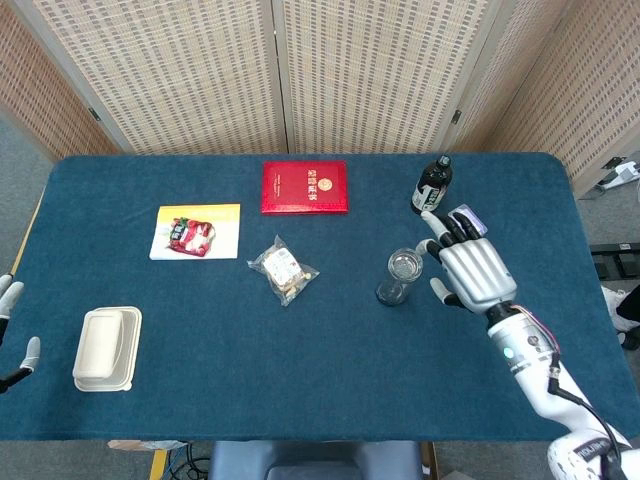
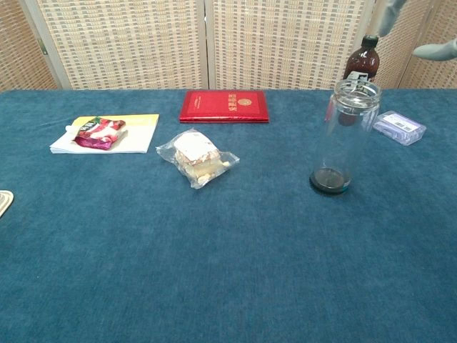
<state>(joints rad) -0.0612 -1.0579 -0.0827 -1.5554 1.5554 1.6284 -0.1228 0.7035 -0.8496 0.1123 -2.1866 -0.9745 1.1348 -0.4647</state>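
Observation:
A tall clear glass bottle stands upright and uncapped on the blue table. My right hand hovers just to its right with the fingers spread, holding nothing and not touching it. In the chest view only the right hand's fingertips show, at the top right. A brown bottle and a small clear pack lie beyond the hand. My left hand shows only as fingertips, held apart, at the far left edge off the table.
A red booklet lies at the back centre. A clear snack bag sits mid-table. A red packet rests on a white-and-yellow book. A white lidded box is at the front left.

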